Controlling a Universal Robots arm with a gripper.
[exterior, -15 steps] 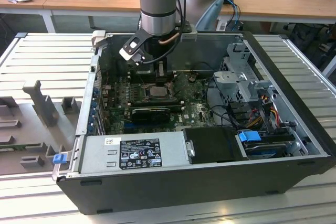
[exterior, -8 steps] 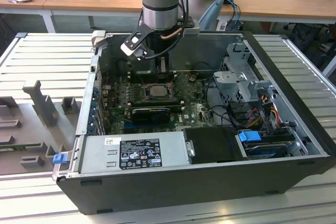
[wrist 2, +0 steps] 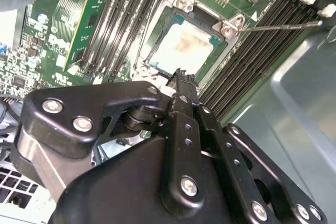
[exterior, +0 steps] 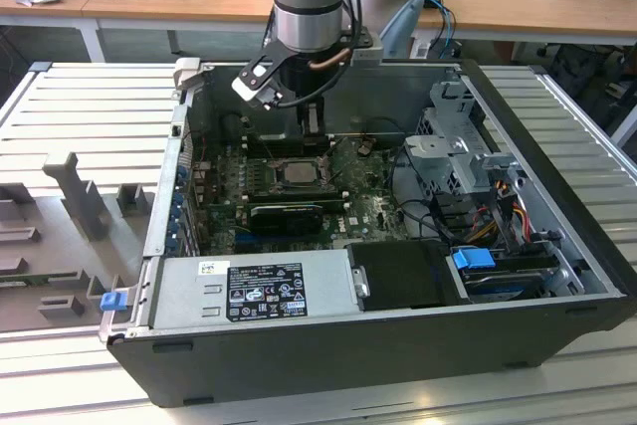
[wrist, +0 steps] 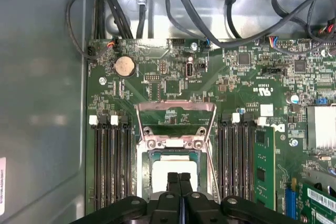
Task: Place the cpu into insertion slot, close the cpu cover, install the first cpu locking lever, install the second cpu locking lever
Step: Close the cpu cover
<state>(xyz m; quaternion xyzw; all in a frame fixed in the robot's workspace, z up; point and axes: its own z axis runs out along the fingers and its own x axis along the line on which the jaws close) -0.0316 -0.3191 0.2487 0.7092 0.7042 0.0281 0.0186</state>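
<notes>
cpu [wrist: 176, 163] flat in insertion slot [wrist: 142, 174], cpu cover [wrist: 176, 106] hinged open, jaws together just above cpu

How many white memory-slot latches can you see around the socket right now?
4. In the first wrist view, two white latches sit on one side of the open cpu cover, two on the other. The gripper may hide more.

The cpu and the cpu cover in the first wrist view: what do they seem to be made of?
The cpu looks metal-topped: flat, pale silver-grey, with a dull matt finish and soft reflection. The cpu cover, swung open, seems thin stamped sheet metal: bare grey, slight sheen on its edges, though a coating cannot be excluded.
</notes>
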